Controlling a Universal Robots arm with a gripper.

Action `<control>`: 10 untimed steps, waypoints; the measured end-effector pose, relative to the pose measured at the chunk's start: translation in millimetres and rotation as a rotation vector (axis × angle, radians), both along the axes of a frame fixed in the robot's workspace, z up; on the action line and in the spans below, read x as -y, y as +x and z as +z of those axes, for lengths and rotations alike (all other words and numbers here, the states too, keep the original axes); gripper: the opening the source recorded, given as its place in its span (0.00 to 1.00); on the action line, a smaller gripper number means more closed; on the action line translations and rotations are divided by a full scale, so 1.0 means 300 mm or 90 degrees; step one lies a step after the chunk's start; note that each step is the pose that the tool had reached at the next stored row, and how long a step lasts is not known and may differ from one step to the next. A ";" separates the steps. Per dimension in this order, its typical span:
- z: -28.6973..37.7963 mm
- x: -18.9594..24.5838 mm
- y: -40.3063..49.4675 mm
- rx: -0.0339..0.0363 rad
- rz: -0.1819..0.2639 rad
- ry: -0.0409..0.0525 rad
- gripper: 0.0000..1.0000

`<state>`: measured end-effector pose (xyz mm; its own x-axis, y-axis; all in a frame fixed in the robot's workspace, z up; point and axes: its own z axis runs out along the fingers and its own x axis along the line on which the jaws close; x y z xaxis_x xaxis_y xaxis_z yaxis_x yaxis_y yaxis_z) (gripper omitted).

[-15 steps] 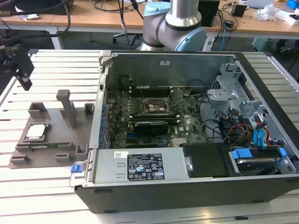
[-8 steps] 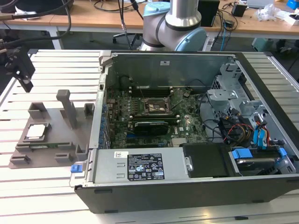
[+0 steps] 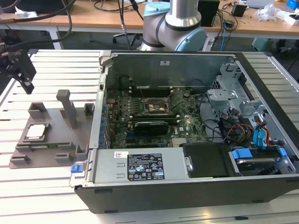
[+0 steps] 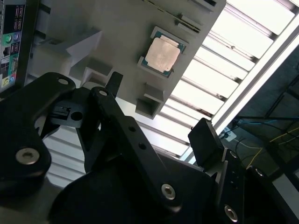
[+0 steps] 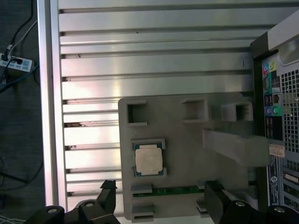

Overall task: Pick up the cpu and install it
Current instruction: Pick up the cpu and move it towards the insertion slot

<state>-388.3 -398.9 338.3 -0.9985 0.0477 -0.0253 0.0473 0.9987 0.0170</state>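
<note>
This is a robotics lab or workshop. A robot arm (image 3: 175, 23) stands at the far edge of a slatted aluminium table (image 3: 46, 186), which carries an open computer case (image 3: 187, 196) and a grey holder (image 3: 53, 123) with a cpu (image 5: 148, 160) in it. Behind are wooden workbenches (image 3: 86, 21) strewn with cables (image 3: 70, 18). A power strip (image 5: 16, 63) lies on the dark floor.

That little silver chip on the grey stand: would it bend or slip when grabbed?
The cpu probably stays stiff, being a flat metal-topped square. It is likely light, since it looks thin. Its smooth top may be slippery.
</note>
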 end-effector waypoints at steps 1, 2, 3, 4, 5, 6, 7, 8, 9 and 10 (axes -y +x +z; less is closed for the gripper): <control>-0.002 0.000 0.000 0.0000 0.000 0.0000 0.84; -0.003 0.000 0.000 0.0000 0.000 0.0000 0.84; -0.004 0.000 0.000 0.0000 0.000 0.0000 0.84; -0.007 0.000 0.000 0.0000 0.000 0.0000 0.84; -0.010 0.000 0.000 0.0000 0.000 0.0000 0.84; -0.011 0.000 0.000 0.0000 0.000 0.0000 0.84; -0.012 0.000 0.000 0.0000 0.000 0.0000 0.84; -0.014 0.000 0.000 -0.0001 0.000 0.0000 0.84; -0.016 0.000 0.000 0.0000 0.000 0.0000 0.84; -0.017 0.000 0.000 -0.0001 0.000 0.0000 0.84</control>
<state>-388.3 -398.9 333.2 -0.9985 0.0478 -0.0252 0.0474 0.9987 0.0170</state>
